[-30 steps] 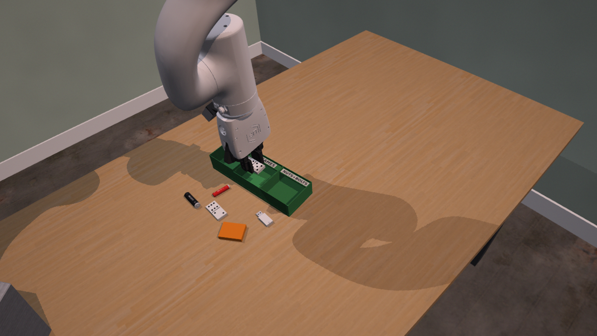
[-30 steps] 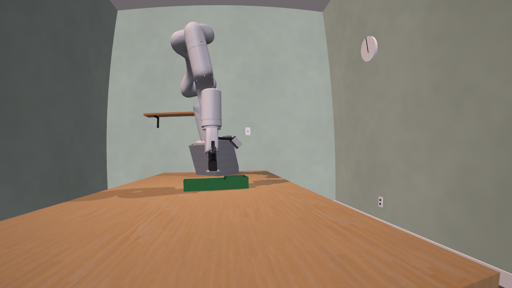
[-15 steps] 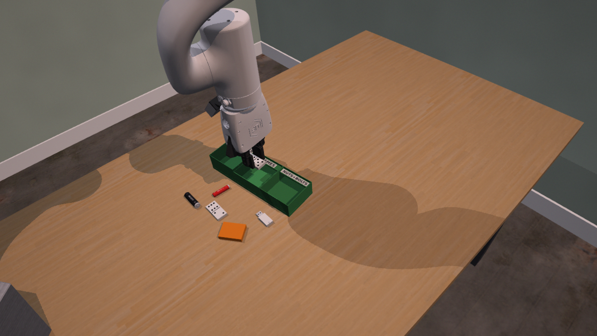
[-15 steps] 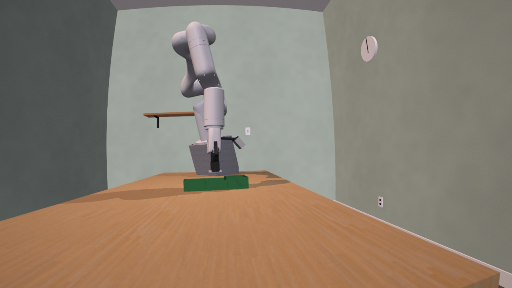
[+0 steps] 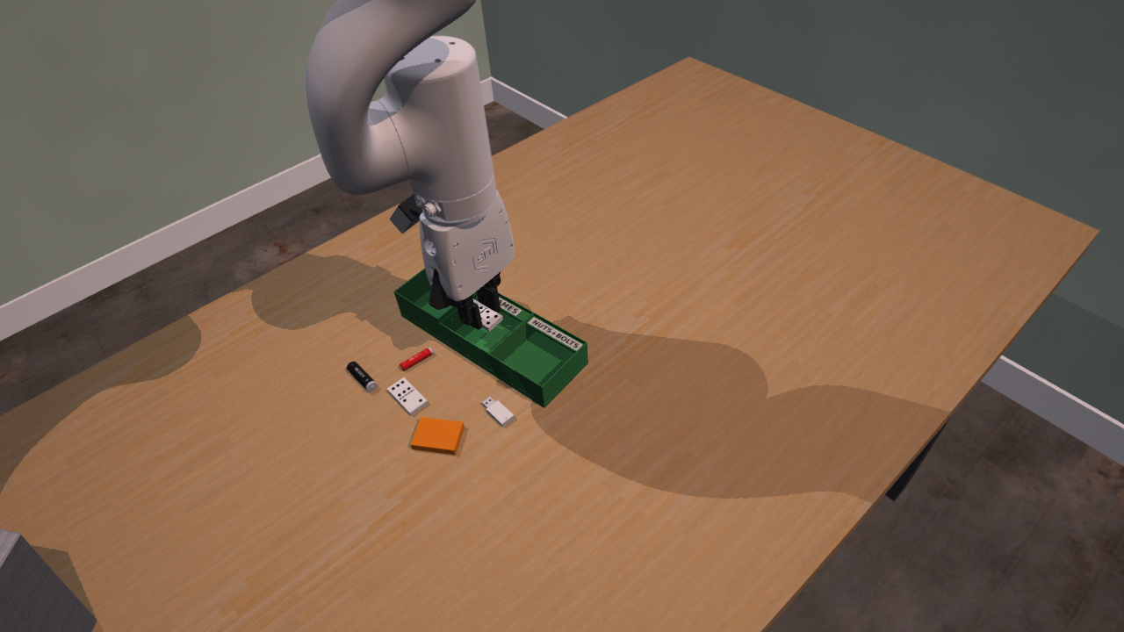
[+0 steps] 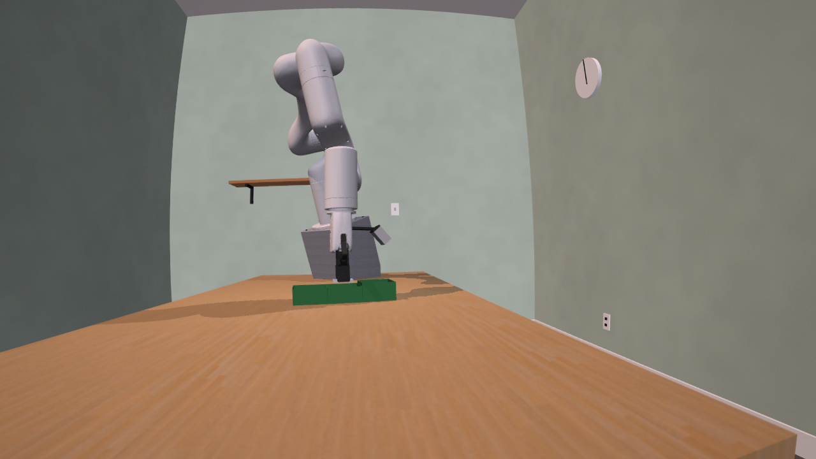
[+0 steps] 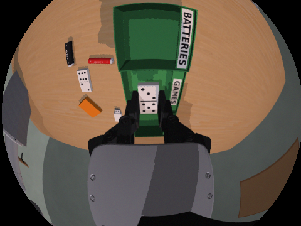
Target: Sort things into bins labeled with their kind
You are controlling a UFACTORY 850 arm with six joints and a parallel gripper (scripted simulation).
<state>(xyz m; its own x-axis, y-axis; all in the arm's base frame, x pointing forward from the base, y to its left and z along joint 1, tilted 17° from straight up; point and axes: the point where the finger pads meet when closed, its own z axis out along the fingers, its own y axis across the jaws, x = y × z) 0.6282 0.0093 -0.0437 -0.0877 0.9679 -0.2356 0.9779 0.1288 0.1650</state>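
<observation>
gripper: the gripper (image 5: pixel 480 312) (image 6: pixel 342 279) (image 7: pixel 148 98) has its jaws clamped on a domino (image 5: pixel 489 316) (image 7: pixel 148 98), up over the GAMES bin (image 5: pixel 493 338) (image 7: pixel 125 89)
batteries left: two, a black battery (image 5: pixel 361 376) (image 7: pixel 69 54) and a red battery (image 5: pixel 416 359) (image 7: pixel 100 61), both lying on the table (image 5: pixel 746 259) (image 6: pixel 342 371) (image 7: pixel 226 63) beside the bins, so both want the BATTERIES bin (image 5: pixel 402 304) (image 7: pixel 150 37)
other domino: a second domino (image 5: pixel 407 396) (image 7: pixel 84 80) lies flat on the table, should be a GAMES one too
no-label stuff: the USB stick (image 5: pixel 498 412) (image 7: pixel 117 115) doesn't fit any label, so I'd leave it. Same for the orange block (image 5: pixel 437 435) (image 7: pixel 89 107), though I can't tell what it really is
NUTS+BOLTS bin (image 5: pixel 540 355): nothing in it that I can see, and nothing out there looks like a nut or bolt
progress: early days imo, no thing seen resting in a bin, but the fingers hide part of GAMES from above so don't quote me
edges: bin walls and dividers sit close under the fingers, so I'd open gently and go straight up before swinging off. The bins are joined in one row, a bump could shove all three
room: loose bits are near each other on one side, red battery just beside the bins, black one has more space for fingers. Far side of the row looks roomy for moving

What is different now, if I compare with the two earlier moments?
The gripper has come down, bringing the held domino lower over the GAMES bin. In the exterior view, both are also slightly further right than in the earliest picture. Nothing was newly grasped or let go. The bins, loose domino, batteries, USB stick and orange block stayed put.
</observation>
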